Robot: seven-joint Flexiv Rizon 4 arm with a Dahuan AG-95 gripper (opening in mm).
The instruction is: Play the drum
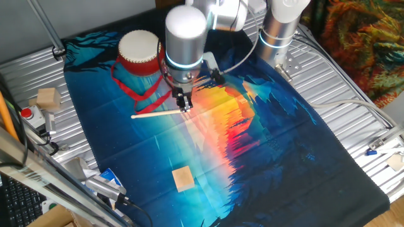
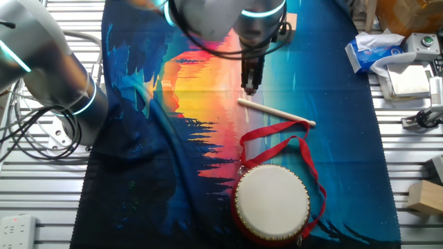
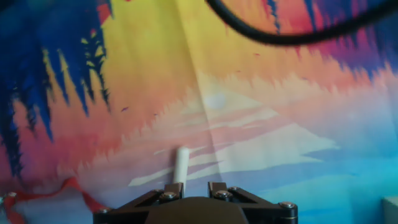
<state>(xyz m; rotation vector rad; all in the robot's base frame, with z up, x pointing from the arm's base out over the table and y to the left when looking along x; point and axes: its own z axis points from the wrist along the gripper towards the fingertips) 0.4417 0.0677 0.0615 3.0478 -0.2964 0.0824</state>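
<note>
Reaching down over the middle of the cloth point(image 1: 265, 157), the gripper point(image 1: 184, 106) has its fingertips above one end of the stick point(image 1: 156, 113), a thin pale rod lying flat on the cloth. In the hand view the stick point(image 3: 181, 163) runs straight up from behind the left finger, its far end pointing toward the upper part of the frame. The fingers are still above it, not on either side of it, so they do not hold the stick yet. Taking it by the end makes sense: that leaves the rest of the rod free to swing as a beater.

The drum point(image 1: 139, 53) stands upright at the upper left of one fixed view, cream head facing up, red sides below; in the other fixed view it sits at the lower centre point(image 2: 271, 202). Its ribbon point(image 2: 291, 142) trails loosely over the cloth toward the stick, and the stick's far end lies just beside or on a loop of it. I judge that could snag when the stick is lifted.

The drum is near the gripper but apart from it, so no beat has been struck yet; gripping and lifting the stick and carrying it over the head appears to be what remains.

No container is on the cloth. A tan block point(image 1: 183, 178) lies at the lower centre of one fixed view, well apart from the drum.
</note>
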